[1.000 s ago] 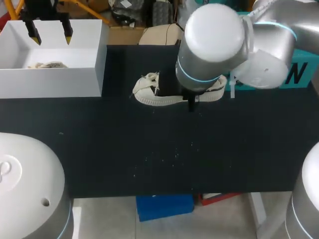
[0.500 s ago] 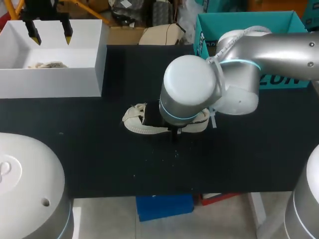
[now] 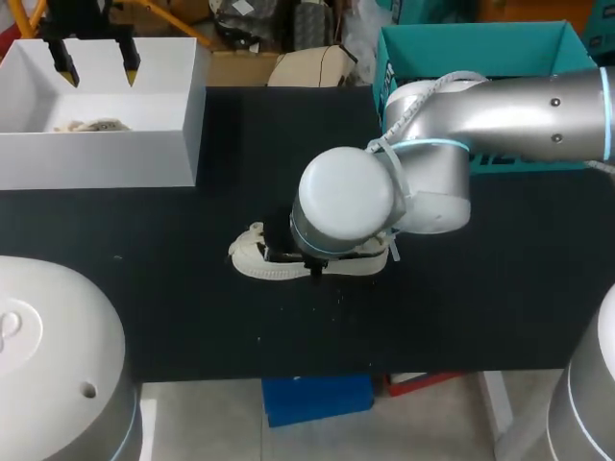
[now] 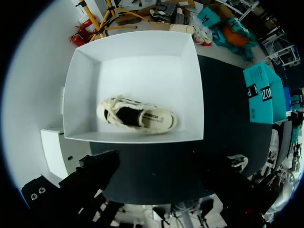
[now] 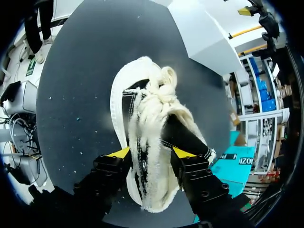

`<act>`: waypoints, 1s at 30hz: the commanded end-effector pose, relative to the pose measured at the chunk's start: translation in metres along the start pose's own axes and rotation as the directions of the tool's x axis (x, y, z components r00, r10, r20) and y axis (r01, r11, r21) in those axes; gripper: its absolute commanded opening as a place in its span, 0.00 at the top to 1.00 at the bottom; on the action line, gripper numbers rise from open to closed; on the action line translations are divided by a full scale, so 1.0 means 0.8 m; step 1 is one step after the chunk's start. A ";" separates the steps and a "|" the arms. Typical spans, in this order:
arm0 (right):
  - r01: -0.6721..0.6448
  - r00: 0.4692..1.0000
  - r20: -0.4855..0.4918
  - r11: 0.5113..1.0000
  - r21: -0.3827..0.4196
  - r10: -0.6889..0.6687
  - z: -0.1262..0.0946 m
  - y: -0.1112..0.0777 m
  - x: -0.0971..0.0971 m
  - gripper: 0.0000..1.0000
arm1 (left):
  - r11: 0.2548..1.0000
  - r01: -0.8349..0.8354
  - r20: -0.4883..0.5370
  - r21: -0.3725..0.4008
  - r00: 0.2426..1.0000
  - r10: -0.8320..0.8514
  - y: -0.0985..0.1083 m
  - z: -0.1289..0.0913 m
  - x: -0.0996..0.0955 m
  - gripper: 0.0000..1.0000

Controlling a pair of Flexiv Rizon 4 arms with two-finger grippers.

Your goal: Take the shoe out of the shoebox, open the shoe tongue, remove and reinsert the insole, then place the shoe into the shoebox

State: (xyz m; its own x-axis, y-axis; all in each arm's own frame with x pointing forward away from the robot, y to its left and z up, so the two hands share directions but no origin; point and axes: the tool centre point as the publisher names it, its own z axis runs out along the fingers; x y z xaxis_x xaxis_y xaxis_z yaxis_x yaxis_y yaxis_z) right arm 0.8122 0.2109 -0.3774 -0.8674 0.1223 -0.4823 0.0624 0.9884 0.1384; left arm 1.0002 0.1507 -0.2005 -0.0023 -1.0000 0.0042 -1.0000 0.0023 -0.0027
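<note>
Clamping a cream canvas lace-up shoe (image 5: 147, 109) across its laced upper, right pincer (image 5: 152, 153) closed on both sides, mid black tabletop (image 3: 173, 307), well apart from the white cardboard shoebox (image 3: 96, 158); likely light, floppy cloth, firmer at the rubber sole.

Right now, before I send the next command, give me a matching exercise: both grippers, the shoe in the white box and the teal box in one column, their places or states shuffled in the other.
1. left gripper
2. right gripper
3. second shoe
4. teal box

A. lying inside the white shoebox
B. shut on the shoe on the black table
C. far right of the table
D. open, above the shoebox

Pairs: 1-D, 2-B, 3-A, 4-C.
</note>
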 end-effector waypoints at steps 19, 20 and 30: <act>-0.114 0.969 -0.238 0.751 -0.650 -0.059 -0.136 -0.055 -0.067 0.00 | 1.000 0.000 0.001 -0.001 1.000 0.000 0.000 0.000 0.000 0.00; -0.133 0.967 -0.246 0.699 -0.703 -0.063 -0.139 -0.059 -0.070 0.00 | 1.000 0.000 0.001 -0.001 1.000 0.000 0.000 0.000 0.000 0.00; -0.207 0.956 -0.291 0.601 -0.772 -0.044 -0.147 -0.078 -0.081 0.00 | 1.000 0.000 0.001 -0.001 1.000 0.000 0.000 0.000 0.000 0.00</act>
State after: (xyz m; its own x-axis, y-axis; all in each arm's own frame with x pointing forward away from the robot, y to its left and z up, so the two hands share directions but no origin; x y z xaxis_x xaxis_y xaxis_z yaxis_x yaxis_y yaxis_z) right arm 0.8072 0.1461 -0.2489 -0.9659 0.0814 -0.2456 -0.0655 0.8414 0.5365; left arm 1.0002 0.1507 -0.2005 -0.0022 -1.0000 0.0041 -1.0000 0.0022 -0.0026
